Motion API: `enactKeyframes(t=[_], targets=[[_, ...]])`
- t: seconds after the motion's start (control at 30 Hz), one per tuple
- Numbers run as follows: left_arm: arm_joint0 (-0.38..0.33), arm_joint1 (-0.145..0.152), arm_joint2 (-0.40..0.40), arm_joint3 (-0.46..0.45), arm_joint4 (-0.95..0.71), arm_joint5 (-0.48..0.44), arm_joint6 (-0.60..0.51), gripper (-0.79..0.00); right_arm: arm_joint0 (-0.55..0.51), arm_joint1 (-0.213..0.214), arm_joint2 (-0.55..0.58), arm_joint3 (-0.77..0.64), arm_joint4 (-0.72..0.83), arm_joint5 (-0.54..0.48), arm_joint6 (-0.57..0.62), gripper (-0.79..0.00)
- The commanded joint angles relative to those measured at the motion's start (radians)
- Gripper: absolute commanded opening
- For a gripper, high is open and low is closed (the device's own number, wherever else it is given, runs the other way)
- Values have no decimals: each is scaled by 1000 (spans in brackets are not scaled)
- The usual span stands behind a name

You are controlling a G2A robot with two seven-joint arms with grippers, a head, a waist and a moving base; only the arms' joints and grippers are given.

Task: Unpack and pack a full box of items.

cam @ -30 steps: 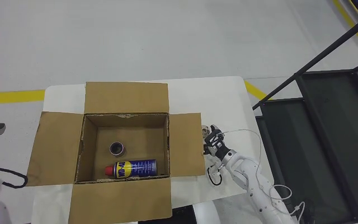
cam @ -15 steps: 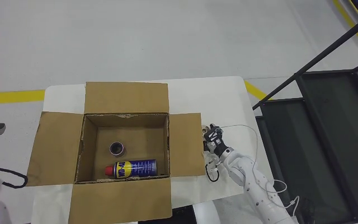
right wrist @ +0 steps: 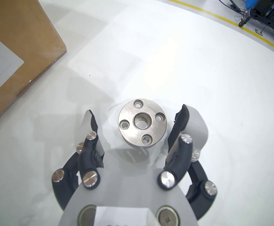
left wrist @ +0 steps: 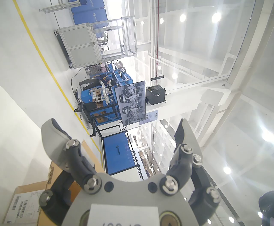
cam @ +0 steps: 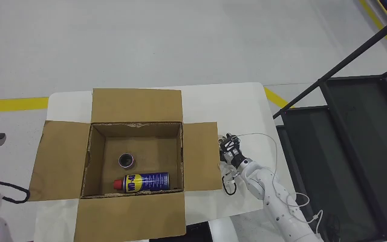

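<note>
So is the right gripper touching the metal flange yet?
Apart. Right wrist view: the right gripper straddles the metal flange, with white table showing in both gaps.

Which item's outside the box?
The metal flange, on the table inside the open right gripper; spray can and dark ring lie in the box.

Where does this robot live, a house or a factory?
Most likely a factory hall or big workshop, not a house: a yellow line is painted on the bare floor, blue workstations and a metal-framed enclosure stand far off, and lamps hang under a high ceiling.
</note>
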Motion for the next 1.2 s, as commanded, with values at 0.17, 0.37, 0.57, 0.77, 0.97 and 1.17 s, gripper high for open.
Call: enactKeyframes(t=[0.17, 0.37, 0.57, 0.77, 0.97, 1.17], targets=[[0, 0, 0, 0, 0, 0, 0, 0, 1, 2, -3, -2, -5, 10, 8, -480], [0, 0, 0, 0, 0, 0, 0, 0, -9, 6, 5, -11, -10, 17, 12, -631], [0, 0, 0, 0, 0, 0, 0, 0, -38, 12, 23, -40, -14, 21, -2, -767], [0, 0, 0, 0, 0, 0, 0, 0, -82, 19, 43, -85, -4, 8, -47, -785], [0, 0, 0, 0, 0, 0, 0, 0, -104, 24, 51, -94, -15, -8, -44, -785], [0, 0, 0, 0, 0, 0, 0, 0, -80, 22, 24, -69, -21, -2, -19, -785]])
